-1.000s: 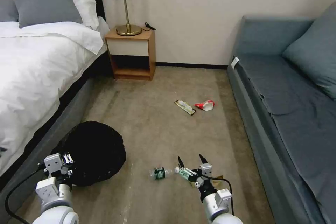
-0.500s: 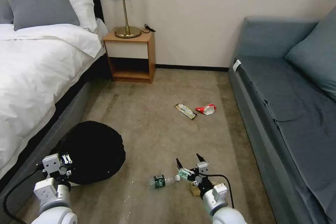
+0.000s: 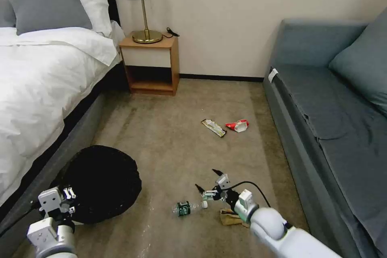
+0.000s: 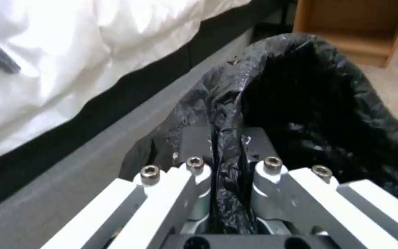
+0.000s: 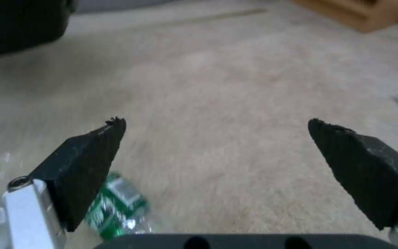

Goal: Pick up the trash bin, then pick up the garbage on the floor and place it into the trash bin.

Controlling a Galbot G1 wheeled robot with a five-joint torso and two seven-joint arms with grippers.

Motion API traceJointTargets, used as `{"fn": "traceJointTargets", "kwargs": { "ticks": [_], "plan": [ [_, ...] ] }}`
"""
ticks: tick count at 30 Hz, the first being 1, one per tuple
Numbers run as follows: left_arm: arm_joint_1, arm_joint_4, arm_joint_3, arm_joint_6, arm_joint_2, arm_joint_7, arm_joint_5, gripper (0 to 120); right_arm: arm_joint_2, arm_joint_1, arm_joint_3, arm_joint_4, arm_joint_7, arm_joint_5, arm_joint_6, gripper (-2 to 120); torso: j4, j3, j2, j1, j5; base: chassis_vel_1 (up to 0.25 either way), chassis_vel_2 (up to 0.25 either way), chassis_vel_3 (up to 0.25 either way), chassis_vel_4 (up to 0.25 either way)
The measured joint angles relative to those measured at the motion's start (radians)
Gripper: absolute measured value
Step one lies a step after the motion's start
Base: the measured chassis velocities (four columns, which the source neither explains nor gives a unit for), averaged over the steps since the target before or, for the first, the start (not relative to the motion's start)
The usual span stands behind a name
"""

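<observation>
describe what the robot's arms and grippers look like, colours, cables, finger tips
Both arms are glossy white with rounded segments and silver-grey metal wrist blocks. The left gripper has white linkage bars with hex bolts and dark pads. The right gripper has black, textured, wedge-shaped fingertips. Black cables loop from each wrist.

The room is evenly and softly lit, with no hard light source evident; the lamp [image 3: 139, 4] by the bed looks unlit; shadows are faint, gathering under the bed [image 3: 36, 84] edge and inside the nightstand [image 3: 151, 62]; the white bedding [image 4: 70, 52] blows out to near-featureless glare in the left wrist view; the black bag of the trash bin [image 3: 98, 183] swallows detail, with small glints on its crinkles; the right wrist view is soft, the carpet [image 5: 217, 86] smeared and the bottle [image 5: 118, 207] blurred, while the pincer pads [image 5: 86, 166] stay fairly crisp.
</observation>
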Motion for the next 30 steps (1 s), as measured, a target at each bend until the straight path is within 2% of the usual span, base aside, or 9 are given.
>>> {"fn": "traceJointTargets", "kwargs": {
  "ticks": [3, 6, 9, 14, 17, 30],
  "plan": [
    [0.009, 0.004, 0.014, -0.004, -0.013, -0.001, 0.013, 6, 0.003, 0.051, -0.022, -0.069, -0.123, -0.056, 0.026, 100, 0.0001, 0.0, 0.0, 0.0, 0.0002, 0.0, 0.0, 0.0, 0.0],
    [0.012, 0.006, 0.019, -0.008, -0.018, -0.001, 0.023, 6, 0.005, 0.069, -0.027, -0.099, -0.168, -0.084, 0.039, 100, 0.0, 0.0, 0.0, 0.0, -0.0001, 0.0, 0.0, 0.0, 0.0],
    [0.023, 0.008, 0.026, -0.018, -0.029, -0.001, 0.047, 6, 0.029, 0.096, -0.03, -0.187, -0.275, -0.149, 0.077, 100, -0.0001, 0.0, 0.0, 0.0, 0.0, 0.0, 0.0, 0.0, 0.0],
    [0.04, 0.008, 0.027, -0.028, -0.033, 0.0, 0.065, 6, 0.062, 0.105, -0.029, -0.245, -0.31, -0.183, 0.099, 100, -0.0001, 0.0, 0.0, 0.0, 0.0001, 0.0, 0.0, 0.0, 0.0],
    [0.06, 0.005, 0.026, -0.04, -0.035, 0.0, 0.082, 6, 0.109, 0.112, -0.028, -0.296, -0.334, -0.21, 0.116, 100, 0.0, 0.0, 0.0, 0.0, 0.0001, 0.0, 0.0, 0.0, 0.0],
    [0.08, 0.021, 0.025, -0.066, -0.041, 0.002, 0.096, 6, 0.245, 0.118, -0.031, -0.431, -0.341, -0.297, 0.171, 100, 0.0, 0.0, 0.0, 0.0, -0.0001, 0.0, 0.0, 0.0, 0.0]
  ]
}}
